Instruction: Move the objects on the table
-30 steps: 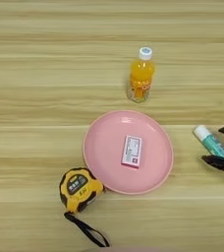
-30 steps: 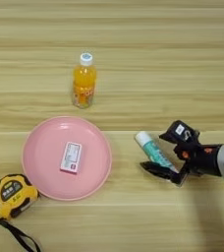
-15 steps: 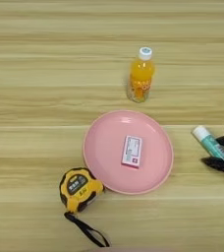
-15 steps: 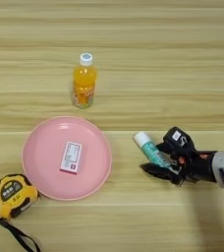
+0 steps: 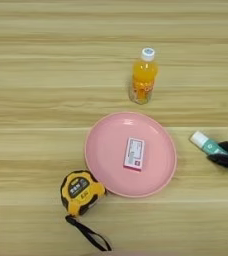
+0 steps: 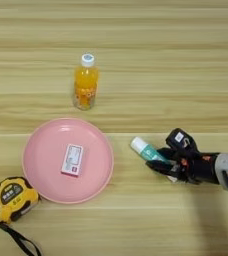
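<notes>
Illumination is bright, even and diffuse from overhead. The surface (image 6: 136,60) shows no hard glare. A soft, faint shadow lies below and right of the hand (image 6: 162,160). The bottle (image 6: 85,82), far left of the hand, casts only a short shadow at its base. Focus is slightly soft throughout.

We see the table (image 6: 186,60) bare across its whole far edge and its right far corner, so a gripper passes there freely. Toward the middle, the upright orange-juice bottle (image 6: 85,81) stands as the tallest obstacle, just beyond the pink plate (image 6: 43,180). The tape measure (image 6: 13,198) blocks the near left corner, its strap (image 5: 88,236) trailing toward the near edge.
</notes>
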### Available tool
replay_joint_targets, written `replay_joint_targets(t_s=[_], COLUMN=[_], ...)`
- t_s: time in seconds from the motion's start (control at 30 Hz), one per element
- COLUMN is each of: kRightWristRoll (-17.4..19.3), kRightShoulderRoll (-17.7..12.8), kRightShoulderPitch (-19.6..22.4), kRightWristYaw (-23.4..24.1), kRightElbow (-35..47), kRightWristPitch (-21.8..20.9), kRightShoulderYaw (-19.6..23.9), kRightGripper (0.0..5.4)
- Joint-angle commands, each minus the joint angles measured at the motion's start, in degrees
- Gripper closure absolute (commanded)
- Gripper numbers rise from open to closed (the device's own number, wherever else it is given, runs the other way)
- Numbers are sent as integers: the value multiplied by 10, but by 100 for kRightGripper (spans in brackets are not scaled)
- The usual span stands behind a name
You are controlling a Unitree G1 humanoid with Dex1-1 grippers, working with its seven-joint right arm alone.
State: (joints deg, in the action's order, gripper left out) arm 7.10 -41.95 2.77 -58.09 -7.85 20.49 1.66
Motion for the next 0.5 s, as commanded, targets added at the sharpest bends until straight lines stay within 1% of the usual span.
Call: replay_joint_targets(t_s=[0.03, 0.33, 0.5], kRightWristRoll=[-3, 0, 0], kRightShoulderRoll=[-11, 10, 31], kRightShoulderPitch=[50, 75, 111], kRightWristYaw=[30, 60, 102], kRightElbow=[1, -6, -13], kRightWristPitch=[-26, -49, -63], kRightShoulderYaw=[19, 31, 45], kRightGripper=[372, 372, 372])
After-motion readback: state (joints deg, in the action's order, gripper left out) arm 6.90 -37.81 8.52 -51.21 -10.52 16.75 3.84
